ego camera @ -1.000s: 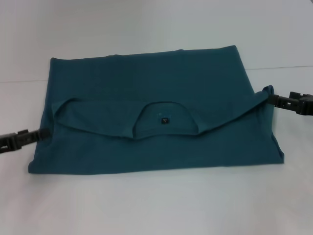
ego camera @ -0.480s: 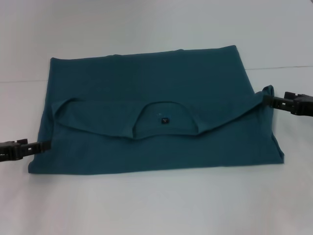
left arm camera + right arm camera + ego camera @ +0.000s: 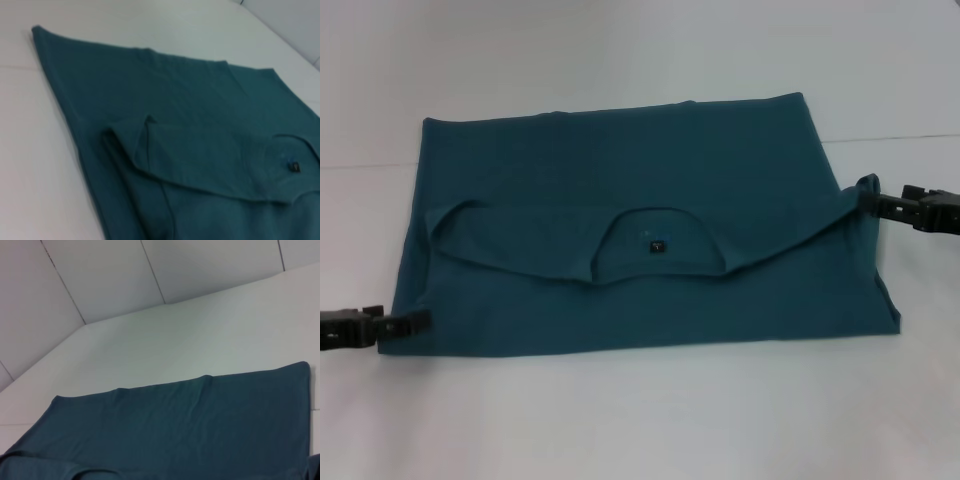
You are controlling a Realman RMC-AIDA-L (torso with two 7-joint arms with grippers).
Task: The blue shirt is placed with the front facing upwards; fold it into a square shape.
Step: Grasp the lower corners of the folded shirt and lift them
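The blue shirt [image 3: 640, 180] lies flat on the white table, its upper part folded down over the body. The neck opening and the small dark tag [image 3: 657, 244] face up, and no lettering shows. My right gripper [image 3: 865, 203] is at the shirt's right edge, open at the fold's corner, which stands slightly raised. My left gripper [image 3: 420, 322] is low at the shirt's front left corner, touching its edge. The left wrist view shows the shirt [image 3: 200, 125], its folded flap and the tag [image 3: 294, 166]. The right wrist view shows the shirt's far part [image 3: 175, 430].
The white table [image 3: 640, 420] extends on all sides of the shirt. A thin seam [image 3: 890, 138] runs across it behind the shirt. A panelled grey wall [image 3: 110, 275] rises beyond the table's far edge.
My left gripper has moved down a little at the shirt's front left corner. The right gripper and the shirt have barely moved.
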